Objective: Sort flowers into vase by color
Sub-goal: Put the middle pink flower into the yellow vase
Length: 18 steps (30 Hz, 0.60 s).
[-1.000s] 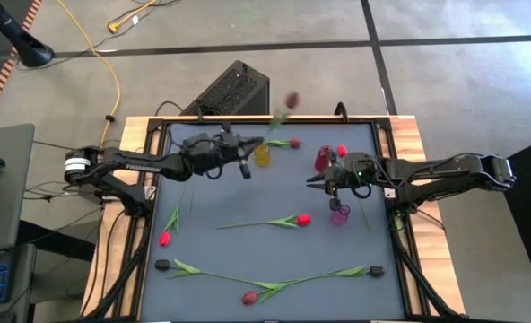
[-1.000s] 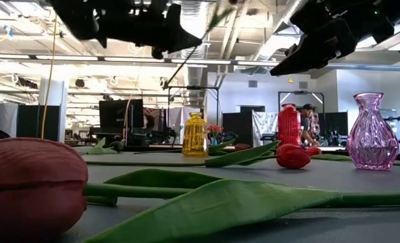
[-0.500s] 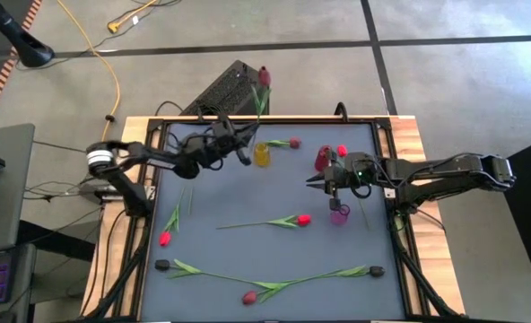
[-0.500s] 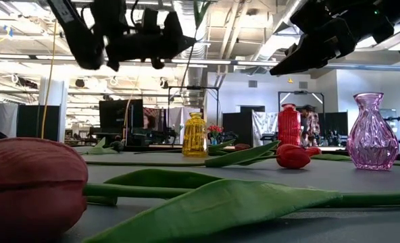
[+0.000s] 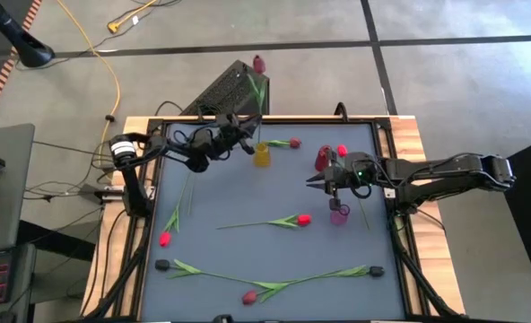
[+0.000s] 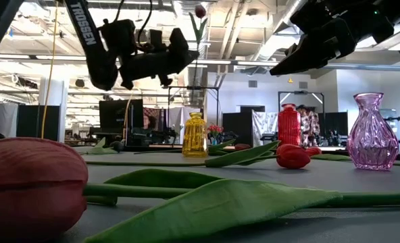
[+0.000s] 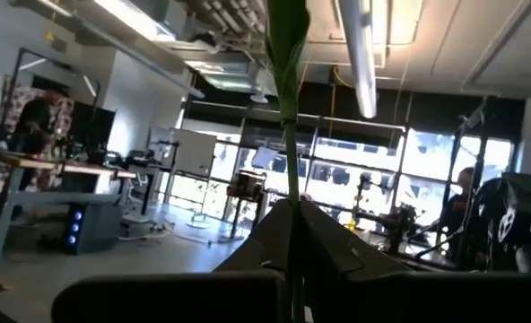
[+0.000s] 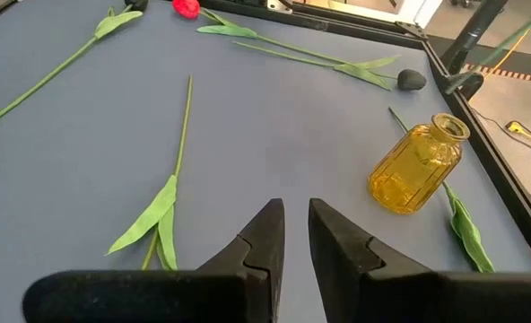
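Table (image 5: 274,193), dark grey and framed in pale wood, is carrying everything here, with both dark arms reaching in over its far half. Left gripper (image 5: 244,144) is hovering high above the far-left part of the table, just beside the yellow vase (image 5: 262,155), and its fingers are pinching the stem of a maroon-pink tulip (image 5: 258,64). In the low view that tulip (image 6: 200,11) is standing nearly upright above the gripper (image 6: 184,55), head up near the ceiling lights; in the left wrist view the green stem (image 7: 290,152) is rising straight from between the closed dark fingers (image 7: 333,247). Right gripper (image 5: 312,179) is waiting over the right half, near the red vase (image 5: 324,160) and just above the purple vase (image 5: 339,214); its fingers (image 8: 264,238) are sitting close together with only a narrow gap and nothing between them.

Other flowers are lying flat on the table: a long pair crossing near the front edge with a dark red head (image 5: 248,297) and black heads at the ends (image 5: 162,265), a red tulip (image 5: 303,219) at the centre, another red one (image 5: 164,239) by the left edge, and a pink-headed one (image 5: 294,143) just beyond the yellow vase.
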Each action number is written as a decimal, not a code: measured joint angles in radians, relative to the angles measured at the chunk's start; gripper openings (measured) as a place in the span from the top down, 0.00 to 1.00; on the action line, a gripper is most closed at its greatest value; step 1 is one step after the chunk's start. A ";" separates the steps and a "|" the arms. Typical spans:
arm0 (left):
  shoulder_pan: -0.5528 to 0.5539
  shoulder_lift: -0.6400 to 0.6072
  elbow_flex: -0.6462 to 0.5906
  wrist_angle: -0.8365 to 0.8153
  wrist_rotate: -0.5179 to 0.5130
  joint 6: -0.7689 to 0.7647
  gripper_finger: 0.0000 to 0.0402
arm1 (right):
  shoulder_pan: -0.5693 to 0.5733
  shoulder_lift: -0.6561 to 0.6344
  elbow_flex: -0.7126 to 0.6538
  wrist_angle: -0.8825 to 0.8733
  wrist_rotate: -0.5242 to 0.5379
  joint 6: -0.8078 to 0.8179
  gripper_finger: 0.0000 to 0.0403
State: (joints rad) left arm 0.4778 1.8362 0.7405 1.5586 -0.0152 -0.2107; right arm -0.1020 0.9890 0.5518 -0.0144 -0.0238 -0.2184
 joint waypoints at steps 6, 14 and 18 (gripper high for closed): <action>0.000 0.000 0.038 -0.073 0.012 0.043 1.00 | -0.005 0.000 0.000 -0.001 0.000 0.000 0.80; 0.000 0.000 0.041 -0.112 0.011 0.077 1.00 | -0.005 0.000 0.000 -0.001 0.000 0.000 0.80; 0.000 0.000 0.041 -0.126 0.010 0.079 1.00 | -0.005 0.000 0.000 -0.001 0.000 0.000 0.80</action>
State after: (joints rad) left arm 0.4778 1.8359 0.7815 1.4329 -0.0049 -0.1318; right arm -0.1074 0.9890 0.5518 -0.0154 -0.0238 -0.2188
